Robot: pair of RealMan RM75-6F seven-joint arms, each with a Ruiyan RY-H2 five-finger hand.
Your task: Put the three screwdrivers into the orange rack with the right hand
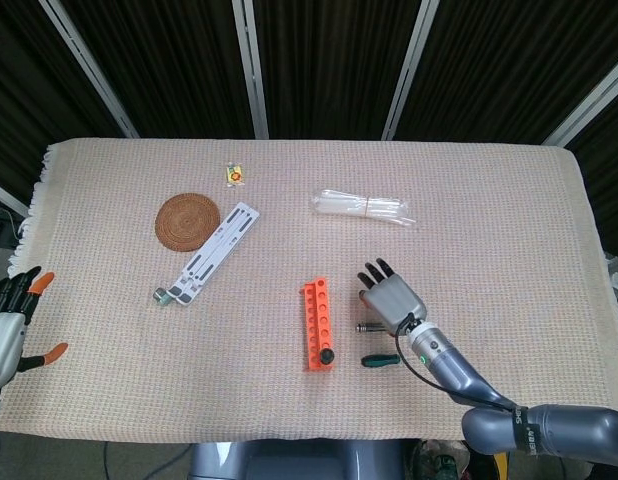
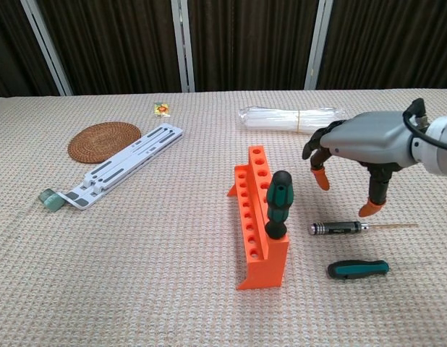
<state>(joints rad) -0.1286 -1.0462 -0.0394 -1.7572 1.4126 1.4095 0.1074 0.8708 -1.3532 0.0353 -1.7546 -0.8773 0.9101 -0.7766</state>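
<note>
Chest view: right hand [image 2: 354, 144] spread above slim screwdriver [image 2: 341, 228]

A table [image 1: 509, 200] covered by a beige woven cloth [image 2: 137, 253] fills both views; the cloth's fringed edge [image 1: 34, 200] hangs at the table's left end. Behind the table stands a wall of dark corrugated panels [image 2: 115, 43] split by pale metal uprights [image 2: 181, 43]. Light falls evenly, with soft shadows.
</note>
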